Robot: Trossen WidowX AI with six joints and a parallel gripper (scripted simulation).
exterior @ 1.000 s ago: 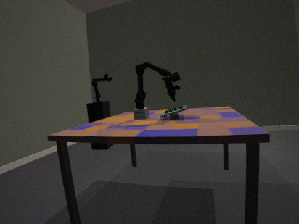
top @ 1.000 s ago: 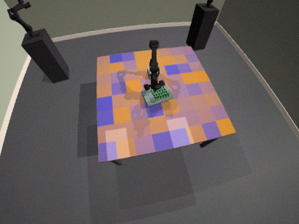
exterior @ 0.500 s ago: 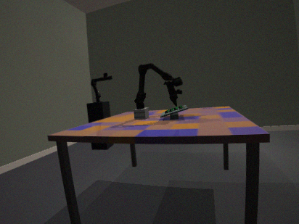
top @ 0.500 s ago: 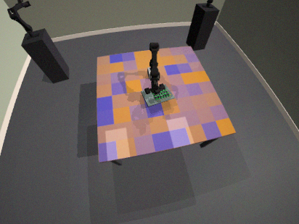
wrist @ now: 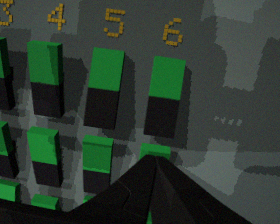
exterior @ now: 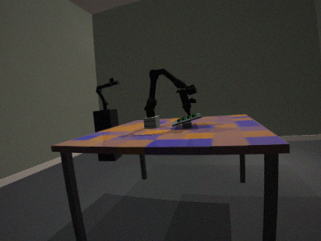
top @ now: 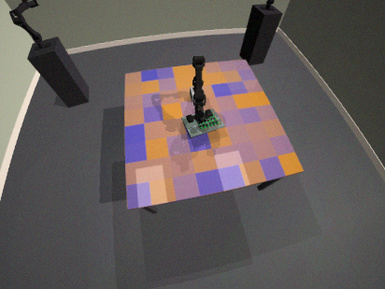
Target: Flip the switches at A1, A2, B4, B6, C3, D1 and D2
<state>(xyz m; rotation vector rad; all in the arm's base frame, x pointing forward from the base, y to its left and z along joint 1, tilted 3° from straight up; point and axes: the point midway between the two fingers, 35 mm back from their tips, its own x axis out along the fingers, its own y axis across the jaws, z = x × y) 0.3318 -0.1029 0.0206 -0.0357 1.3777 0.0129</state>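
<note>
Wrist view shows the closed gripper (wrist: 153, 178) low over the switch panel (wrist: 225, 85), its fingers pressed together into one dark wedge and holding nothing. The tip sits on or just above the second-row rocker in column 6 (wrist: 154, 153), so B6 seems to be the switch in hand; whether contact is made cannot be told. At 12 o'clock from the tip stands the A6 switch (wrist: 165, 97), and at 9 o'clock the B5 switch (wrist: 98, 160), both close by.

The main risk appears to be a stray press: the wedge is broad behind its tip, and a slight drift toward 9 or 12 o'clock could tip B5 or A6, which must stay as they are. Pressing the wrong end of B6 would leave it unflipped.

From the top view, the panel lies near the middle of the chequered table (top: 154, 186), just in front of the arm's base. Two dark pedestals (top: 58, 71) with camera arms stand well apart on the floor, out of the way.
</note>
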